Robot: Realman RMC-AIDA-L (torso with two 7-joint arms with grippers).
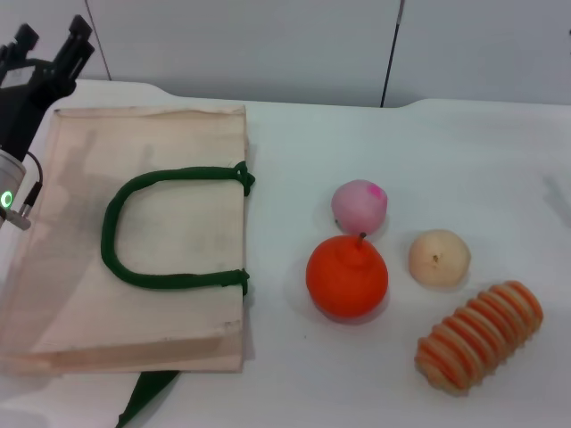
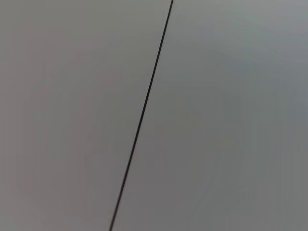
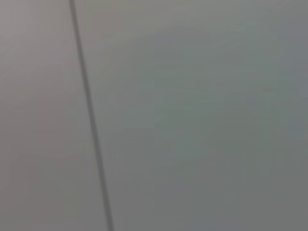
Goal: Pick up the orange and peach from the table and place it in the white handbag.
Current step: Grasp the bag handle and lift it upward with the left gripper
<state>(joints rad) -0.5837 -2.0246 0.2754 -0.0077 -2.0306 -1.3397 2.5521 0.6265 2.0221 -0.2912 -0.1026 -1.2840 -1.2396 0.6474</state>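
Observation:
The orange (image 1: 347, 276) sits on the white table, right of the white handbag (image 1: 134, 294). The handbag lies flat on the left, and one dark green handle rests on top, the other sticks out from under it. The peach (image 1: 359, 206) sits just behind the orange, close to it. My left gripper (image 1: 52, 45) is raised at the far left, above the handbag's back corner, open and empty. My right gripper shows in no view. Both wrist views show only a grey wall with a dark seam.
A pale tan round fruit (image 1: 439, 258) lies right of the orange. A ridged orange-and-tan striped piece (image 1: 479, 336) lies at the front right. The table's back edge (image 1: 375, 105) meets grey wall panels.

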